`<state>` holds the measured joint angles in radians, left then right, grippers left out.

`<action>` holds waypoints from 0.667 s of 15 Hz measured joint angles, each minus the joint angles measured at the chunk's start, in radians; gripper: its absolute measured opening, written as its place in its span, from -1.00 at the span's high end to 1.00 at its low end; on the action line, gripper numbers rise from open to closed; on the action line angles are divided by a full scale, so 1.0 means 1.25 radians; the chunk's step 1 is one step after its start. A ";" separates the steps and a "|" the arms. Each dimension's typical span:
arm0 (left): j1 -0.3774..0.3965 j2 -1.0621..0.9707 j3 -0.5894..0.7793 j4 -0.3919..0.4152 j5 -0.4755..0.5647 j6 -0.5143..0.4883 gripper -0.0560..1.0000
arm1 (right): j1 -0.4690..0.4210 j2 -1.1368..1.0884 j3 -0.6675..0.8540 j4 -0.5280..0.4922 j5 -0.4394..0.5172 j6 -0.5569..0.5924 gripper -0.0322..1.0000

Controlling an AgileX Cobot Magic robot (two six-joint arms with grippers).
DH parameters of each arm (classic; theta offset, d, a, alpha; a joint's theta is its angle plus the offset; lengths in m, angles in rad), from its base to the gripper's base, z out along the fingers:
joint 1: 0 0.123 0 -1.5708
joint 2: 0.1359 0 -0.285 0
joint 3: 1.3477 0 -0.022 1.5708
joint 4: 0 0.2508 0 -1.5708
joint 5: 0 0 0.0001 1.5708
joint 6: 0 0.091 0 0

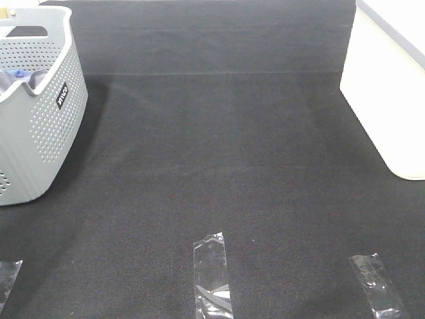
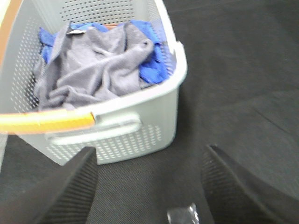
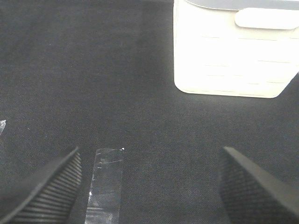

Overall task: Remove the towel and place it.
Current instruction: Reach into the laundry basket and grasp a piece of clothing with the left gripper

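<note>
Left gripper [image 2: 150,150], black with ribbed finger pads [image 2: 70,186]: jaws spread wide, holding nothing, poised over the black fabric table mat [image 1: 219,146] just beside the near wall of the grey perforated plastic basket [image 2: 180,60]. Right gripper [image 3: 149,151], same black ribbed build: jaws likewise spread wide and empty, above the mat, facing the cream-white rectangular plastic container [image 3: 229,60]. Greyish-lavender microfibre towel [image 2: 93,70]: crumpled inside the basket, filling most of its interior, lying over a bright blue cloth [image 2: 152,70] that shows at the far corners and along one side. Basket: upright at the left edge of the mat in the exterior high view, with a small black label [image 1: 62,95] on its side wall. Orange and yellow band [image 2: 46,121]: crosses the basket's near rim in the left wrist view, blurred, nature not discernible. Container: stands at the right edge of the mat, well apart from the basket. Clear tape strips [image 1: 212,272] [image 1: 376,286] [image 1: 8,276]: three, stuck flat along the mat's near edge.
</note>
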<state>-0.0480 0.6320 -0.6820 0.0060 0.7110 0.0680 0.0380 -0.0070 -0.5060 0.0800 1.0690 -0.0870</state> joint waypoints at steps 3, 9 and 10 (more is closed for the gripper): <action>0.000 0.235 -0.170 0.058 0.040 -0.070 -0.27 | 0.000 0.000 0.000 0.000 0.000 0.000 -0.51; 0.000 0.603 -0.424 0.216 0.158 -0.146 -0.27 | 0.000 0.000 0.000 0.000 0.000 0.000 -0.51; 0.000 0.651 -0.463 0.240 0.166 -0.147 -0.27 | 0.000 0.000 0.000 0.000 0.000 0.000 -0.51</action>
<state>-0.0480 1.4460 -1.2610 0.3060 0.9190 -0.1160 0.0380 -0.0070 -0.5060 0.0800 1.0690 -0.0870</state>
